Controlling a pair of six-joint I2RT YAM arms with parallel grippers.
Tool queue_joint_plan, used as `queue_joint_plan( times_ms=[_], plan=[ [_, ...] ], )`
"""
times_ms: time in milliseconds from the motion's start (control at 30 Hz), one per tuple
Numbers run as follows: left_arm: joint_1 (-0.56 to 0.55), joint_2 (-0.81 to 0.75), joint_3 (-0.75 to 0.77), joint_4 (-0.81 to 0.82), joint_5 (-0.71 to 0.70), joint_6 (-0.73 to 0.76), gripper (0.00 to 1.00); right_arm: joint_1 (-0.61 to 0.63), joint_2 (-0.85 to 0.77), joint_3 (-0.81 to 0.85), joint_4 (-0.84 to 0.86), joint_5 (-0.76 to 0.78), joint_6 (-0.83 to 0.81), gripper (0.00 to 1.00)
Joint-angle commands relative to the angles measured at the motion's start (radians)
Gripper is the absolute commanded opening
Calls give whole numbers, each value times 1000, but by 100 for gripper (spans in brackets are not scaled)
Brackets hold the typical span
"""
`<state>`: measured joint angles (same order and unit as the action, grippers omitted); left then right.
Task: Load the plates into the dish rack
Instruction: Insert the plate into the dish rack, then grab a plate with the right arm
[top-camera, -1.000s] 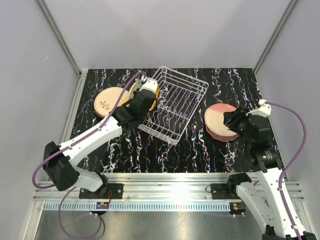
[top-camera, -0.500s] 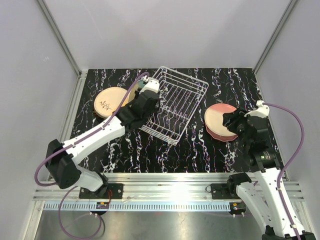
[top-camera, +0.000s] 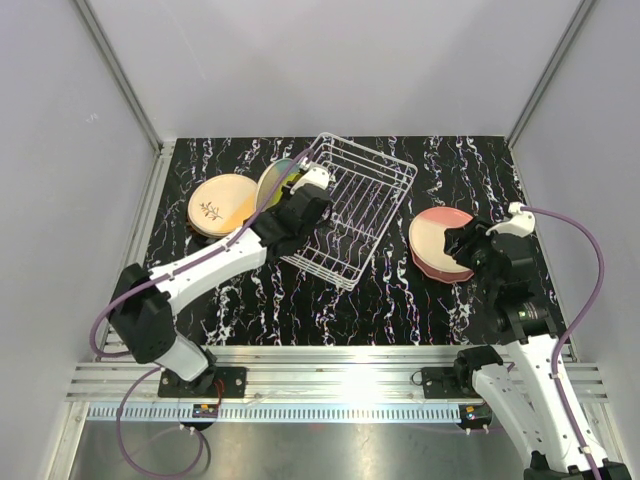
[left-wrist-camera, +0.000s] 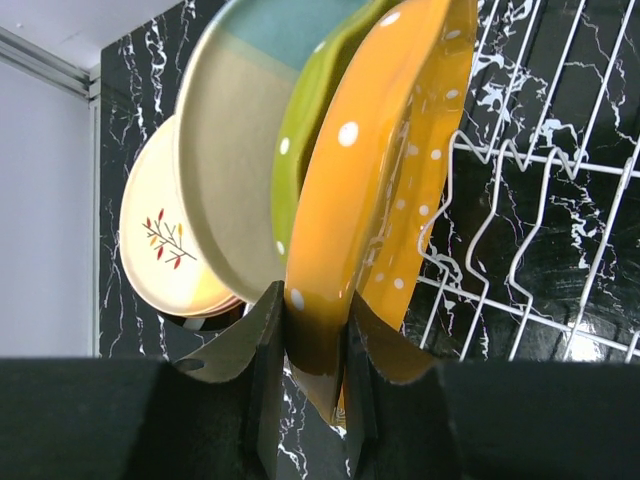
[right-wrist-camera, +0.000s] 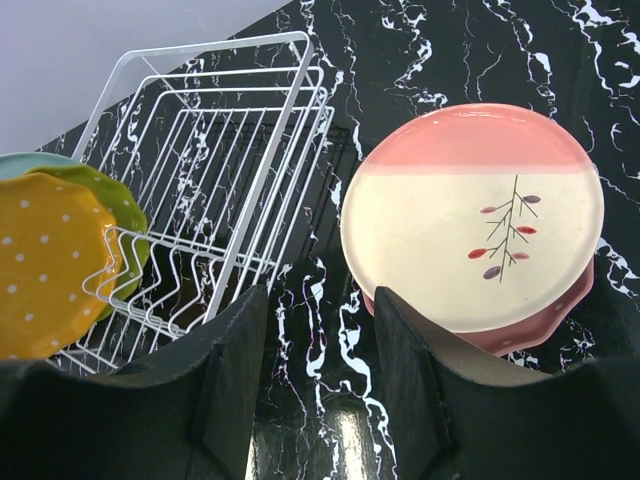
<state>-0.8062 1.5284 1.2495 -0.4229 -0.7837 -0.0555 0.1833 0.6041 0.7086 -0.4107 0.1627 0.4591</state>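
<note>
My left gripper (top-camera: 300, 207) (left-wrist-camera: 315, 300) is shut on the rim of an orange white-dotted plate (left-wrist-camera: 380, 180), which it holds on edge at the left end of the white wire dish rack (top-camera: 350, 205) (right-wrist-camera: 267, 150). A yellow-green plate (left-wrist-camera: 310, 120) and a cream-blue plate (left-wrist-camera: 235, 150) stand on edge against the orange one. Only the yellow-green and cream-blue ones show in the top view (top-camera: 275, 180). A peach sprig plate (top-camera: 222, 203) (left-wrist-camera: 160, 245) lies flat left of the rack. My right gripper (top-camera: 462, 245) (right-wrist-camera: 320, 300) is open and empty, beside a pink-and-cream sprig plate (top-camera: 438, 240) (right-wrist-camera: 470, 220) that lies on a maroon plate (right-wrist-camera: 545, 322).
The rack lies diagonally across the black marbled table (top-camera: 400, 300), and the rest of its slots hold nothing. Grey walls and metal posts close in the back and sides. The arm bases sit on a rail (top-camera: 330, 365) at the near edge.
My left gripper has moved slightly right and down at the rack's left end, still holding the orange plate on edge. The green and cream-blue plates now show beside it. The right arm barely moved.
</note>
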Motion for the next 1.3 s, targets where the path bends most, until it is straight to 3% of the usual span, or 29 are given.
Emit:
queue_joint_plan(
  times_ms=[0,67,267,733,1067,1267],
  plan=[
    [1,-2,53,119,-52,-3,13,4,-6,-6,50,-15,-20,54],
    [2,10,56,110,-51,-10,14,2,-6,-9,53,-15,-19,54],
    [13,33,62,82,-32,-35,47,5,-6,-15,61,-19,-17,55],
    [29,-80,64,19,55,-89,63,4,0,-20,55,-23,-7,58],
    [53,-359,7,59,109,29,98,4,33,-15,30,0,-2,60],
    [105,-479,-134,134,103,48,99,2,43,-8,-3,40,12,61]
  ],
)
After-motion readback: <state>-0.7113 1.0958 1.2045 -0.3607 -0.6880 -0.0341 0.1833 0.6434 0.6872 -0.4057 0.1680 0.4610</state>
